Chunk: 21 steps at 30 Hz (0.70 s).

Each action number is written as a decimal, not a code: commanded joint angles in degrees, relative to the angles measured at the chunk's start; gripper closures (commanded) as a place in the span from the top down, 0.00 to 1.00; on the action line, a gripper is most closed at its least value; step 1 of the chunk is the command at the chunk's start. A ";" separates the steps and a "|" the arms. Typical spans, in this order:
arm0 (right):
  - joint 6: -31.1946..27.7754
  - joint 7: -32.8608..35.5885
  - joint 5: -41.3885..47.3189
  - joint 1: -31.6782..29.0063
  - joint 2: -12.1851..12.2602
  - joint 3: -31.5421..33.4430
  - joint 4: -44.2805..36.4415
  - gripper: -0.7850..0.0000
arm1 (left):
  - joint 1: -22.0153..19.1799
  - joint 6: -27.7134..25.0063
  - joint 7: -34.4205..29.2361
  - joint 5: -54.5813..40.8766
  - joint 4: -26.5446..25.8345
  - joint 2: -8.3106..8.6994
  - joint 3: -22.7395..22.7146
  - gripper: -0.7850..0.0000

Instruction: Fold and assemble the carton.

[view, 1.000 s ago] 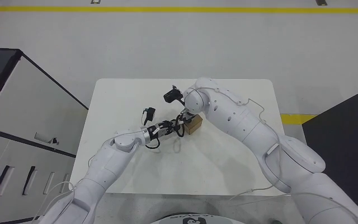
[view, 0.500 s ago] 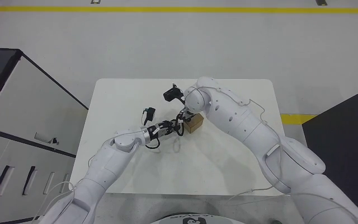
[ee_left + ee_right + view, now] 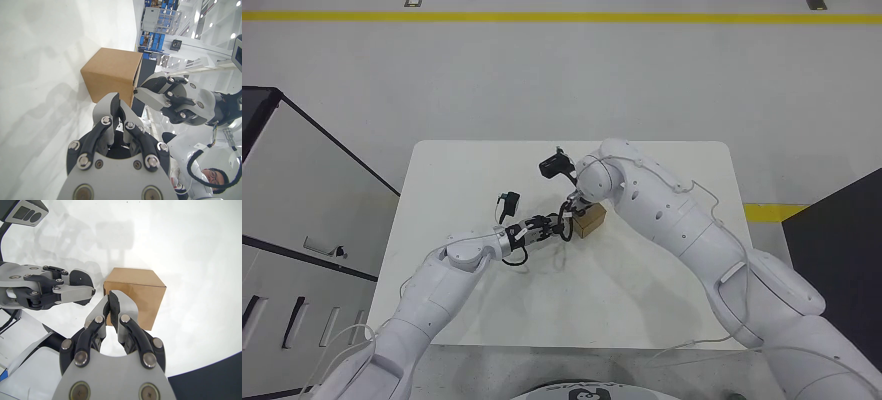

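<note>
A small brown carton (image 3: 589, 221) stands folded into a cube near the middle of the white table (image 3: 662, 290). My left gripper (image 3: 564, 226) lies low on the table just beside the carton, shut with nothing between its fingers. In the left wrist view its tips (image 3: 118, 103) are just short of the carton (image 3: 111, 75), and the right gripper (image 3: 136, 91) touches the carton's flap edge. My right gripper (image 3: 111, 295) is shut and empty, at the far left corner of the carton (image 3: 136, 294), with the left gripper (image 3: 88, 292) close alongside.
Bare table surface lies all around the carton. A dark cabinet (image 3: 282, 200) stands off the table's left side. Grey floor with a yellow line (image 3: 562, 16) runs beyond the far edge.
The right arm's wrist has shifted slightly to the right. The carton and the left gripper stay where they were.
</note>
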 commanded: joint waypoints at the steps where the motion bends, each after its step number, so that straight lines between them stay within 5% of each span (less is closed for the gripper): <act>1: -0.02 0.06 -0.07 -0.17 -0.02 0.16 0.23 0.00 | 0.00 0.00 0.00 0.00 0.00 0.00 0.00 0.00; 19: -0.16 -0.27 0.67 -0.76 -0.23 2.48 0.38 0.00 | 0.00 0.00 0.00 0.00 0.00 0.00 0.00 0.00; 21: -0.07 -0.42 0.99 -1.37 0.34 3.96 -0.90 0.26 | 0.00 0.00 0.00 0.00 0.00 0.00 0.00 0.00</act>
